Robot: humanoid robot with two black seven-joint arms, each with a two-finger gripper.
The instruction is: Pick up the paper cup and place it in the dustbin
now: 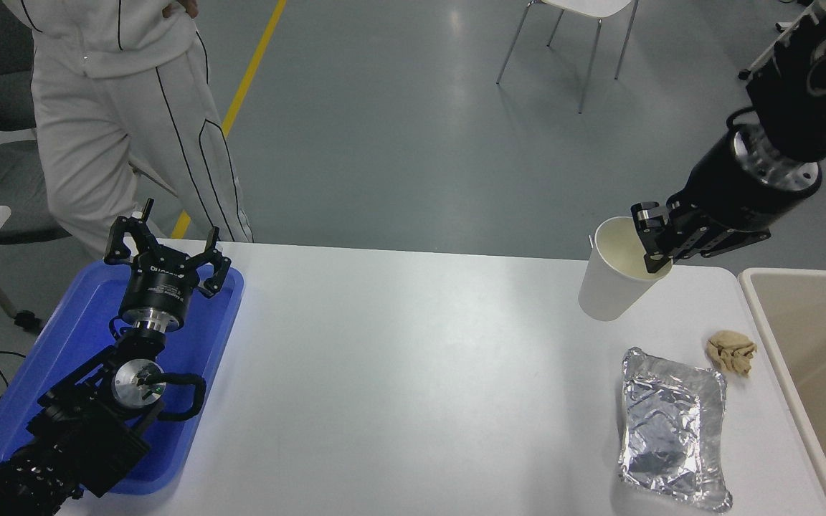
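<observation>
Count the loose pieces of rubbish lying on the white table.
2: the silver foil pouch near the front right, and the small tan paper wad just beyond it, beside the dustbin. The paper cup is held aloft by the right gripper.

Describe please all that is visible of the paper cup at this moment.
The paper cup is small, plain white and tapered, with a rolled rim and a cream inside that looks empty. It hangs tilted in the air over the far right part of the white table, mouth up and leaning toward the right arm. The right end effector pinches its rim, one finger inside. Nothing else touches it. The dustbin lies to its right.
</observation>
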